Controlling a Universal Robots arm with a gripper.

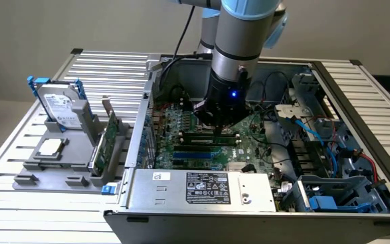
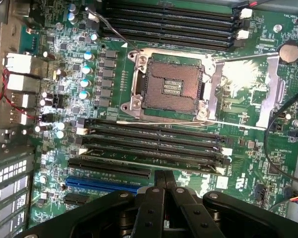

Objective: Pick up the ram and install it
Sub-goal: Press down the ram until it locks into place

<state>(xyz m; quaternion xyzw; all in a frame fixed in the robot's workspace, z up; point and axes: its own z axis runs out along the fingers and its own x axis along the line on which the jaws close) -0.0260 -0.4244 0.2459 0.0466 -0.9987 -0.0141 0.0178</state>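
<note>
- The black two-fingered gripper (image 2: pixel 164 181) on the grey-and-blue robot arm (image 1: pixel 239 46) hangs low inside the open grey metal computer case (image 1: pixel 263 201), directly over the green motherboard (image 2: pixel 248 74).
- Its fingers (image 2: pixel 154 203) are pressed together with nothing between them — the hand is closed and empty.
- In the wrist view the fingertips sit just beside the bank of long black memory slots (image 2: pixel 154 136) that lies next to the square silver processor socket (image 2: pixel 171 89).
- The ram (image 2: pixel 154 152) — a long, thin green stick — appears to lie seated in the slot of that bank nearest the fingertips, with white latches at its ends; whether it is fully pressed home I cannot tell.
- A blue expansion slot (image 2: pixel 97 184) lies near the gripper.
- Outside the case, on the slatted white table (image 1: pixel 19 203), a grey parts holder (image 1: pixel 53 173) carries an upright silver hard drive (image 1: pixel 63 109) and a wider green expansion card (image 1: pixel 103 147) standing on edge.
</note>
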